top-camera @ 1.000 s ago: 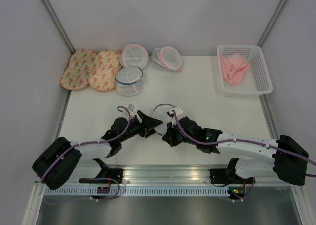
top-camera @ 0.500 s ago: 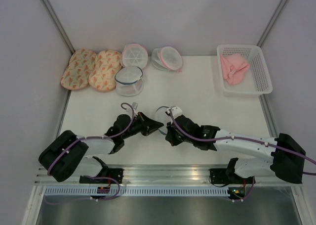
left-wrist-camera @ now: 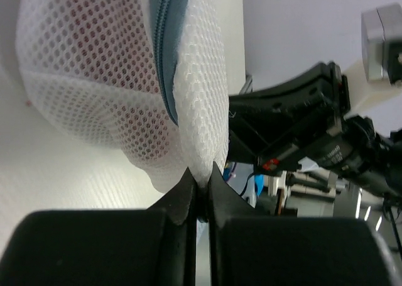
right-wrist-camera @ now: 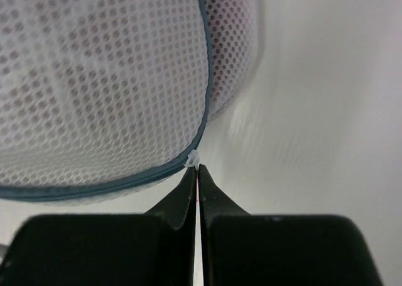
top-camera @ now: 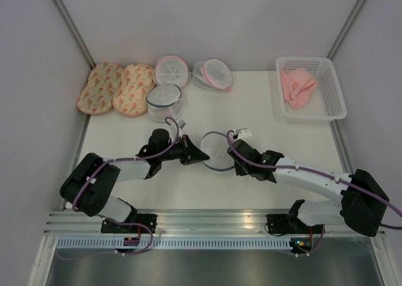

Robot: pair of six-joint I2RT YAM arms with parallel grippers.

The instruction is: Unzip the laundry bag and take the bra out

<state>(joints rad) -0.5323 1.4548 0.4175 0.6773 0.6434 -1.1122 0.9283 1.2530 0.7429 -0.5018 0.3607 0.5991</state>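
Observation:
The laundry bag [top-camera: 217, 153], white mesh with a blue-grey zipper rim, sits on the table between my two grippers. My left gripper [top-camera: 200, 156] is shut on a fold of its mesh, as the left wrist view shows [left-wrist-camera: 202, 171]. The right gripper [top-camera: 233, 151] is shut on the small white zipper pull [right-wrist-camera: 193, 158] at the bag's right side [right-wrist-camera: 196, 168]. A dark red tint, the bra [left-wrist-camera: 81, 53], shows through the mesh. The zipper [left-wrist-camera: 164, 47] looks shut where I see it.
A second blue-rimmed mesh bag [top-camera: 164, 102] stands behind the left arm. Two pink-rimmed bags [top-camera: 171, 70] [top-camera: 213, 73] and peach patterned pads [top-camera: 116, 88] line the back. At the back right, a white basket [top-camera: 333, 91] holds a pink cloth [top-camera: 296, 87].
My left gripper has closed on the bag's mesh. The right gripper has moved right and away from the near edge along the rim, and the bag has shifted a little right.

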